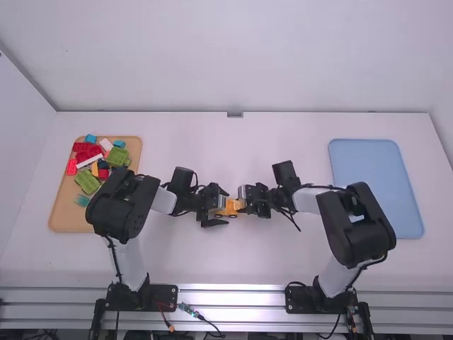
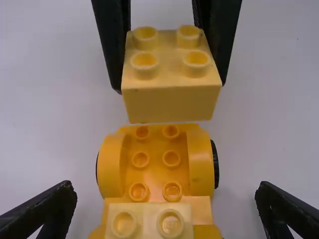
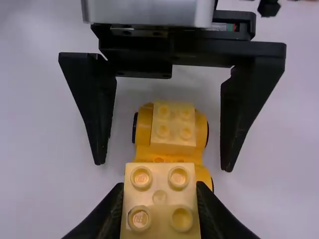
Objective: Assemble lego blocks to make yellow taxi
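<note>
"Nearest us, left arm (image 1: pixel 124 202) and right arm (image 1: pixel 357 223) meet mid-frame in the high view, at the wheeled base (image 2: pixel 154 177) — why?"

"Left gripper (image 2: pixel 165 186), spread open, straddles it, probably for steadying; right gripper (image 2: pixel 170 85) pinches a yellow block (image 2: pixel 169 102), likely for stacking."

"Taxi's look?"

"Orange-yellow — one pale block (image 2: pixel 149 219) seated, black wheels (image 2: pixel 216 164), bare round studs (image 2: pixel 140 159)."

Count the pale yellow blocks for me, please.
2: a block in the right arm's fingers, another on the yellow wheeled base. The pile in the tray may hide more.
</note>
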You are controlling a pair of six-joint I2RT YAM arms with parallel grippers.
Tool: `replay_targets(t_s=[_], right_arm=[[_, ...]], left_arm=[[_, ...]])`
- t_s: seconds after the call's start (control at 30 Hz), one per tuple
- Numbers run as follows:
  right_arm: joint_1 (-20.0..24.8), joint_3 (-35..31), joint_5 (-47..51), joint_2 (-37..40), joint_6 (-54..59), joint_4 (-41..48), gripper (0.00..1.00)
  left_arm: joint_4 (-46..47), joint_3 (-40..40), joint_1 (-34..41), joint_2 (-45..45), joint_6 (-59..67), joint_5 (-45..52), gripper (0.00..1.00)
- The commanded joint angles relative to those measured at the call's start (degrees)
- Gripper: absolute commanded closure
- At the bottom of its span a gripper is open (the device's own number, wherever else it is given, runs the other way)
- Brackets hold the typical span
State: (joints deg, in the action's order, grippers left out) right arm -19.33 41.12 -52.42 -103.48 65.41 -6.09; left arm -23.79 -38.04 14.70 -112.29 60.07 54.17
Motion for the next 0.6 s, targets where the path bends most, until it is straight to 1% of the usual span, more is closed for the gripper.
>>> replay_targets(t_s=[0.0, 0.07, 0.17, 0.2, 0.23, 0.43, 0.57], right_arm=[[-0.3, -0.3, -1.1, 0.8, -1.0, -0.9, 0.89], [-0.3, -0.3, -1.6, 0.2, -1.2, -1.8, 0.90], [-0.2, -0.3, -1.5, -1.7, -4.8, -5.2, 0.89], [-0.2, -0.3, -1.6, -1.9, -5.2, -5.6, 0.89], [-0.2, -0.3, -1.8, -2.2, -6.3, -6.6, 0.89], [-0.3, -0.3, -1.6, -2.4, -7.1, -7.0, 0.90], [-0.3, -0.3, -1.7, -2.4, -7.8, -6.6, 0.92]], left_arm=[[0.0, -0.3, 0.3, -0.4, 0.9, 0.4, 0.04], [-1.1, 0.4, 0.3, -0.4, 0.9, 0.7, 0.05], [-3.3, 1.2, 0.3, -0.4, 0.9, 0.6, 0.14], [-3.4, 1.3, 0.3, -0.4, 0.9, 0.5, 0.14], [-3.7, 1.4, 0.3, -0.4, 0.9, 0.6, 0.18], [-2.6, 0.7, 0.3, -0.8, 0.9, 0.6, 0.23], [-2.6, -1.1, 0.3, -3.9, 0.9, 1.9, 0.23]])
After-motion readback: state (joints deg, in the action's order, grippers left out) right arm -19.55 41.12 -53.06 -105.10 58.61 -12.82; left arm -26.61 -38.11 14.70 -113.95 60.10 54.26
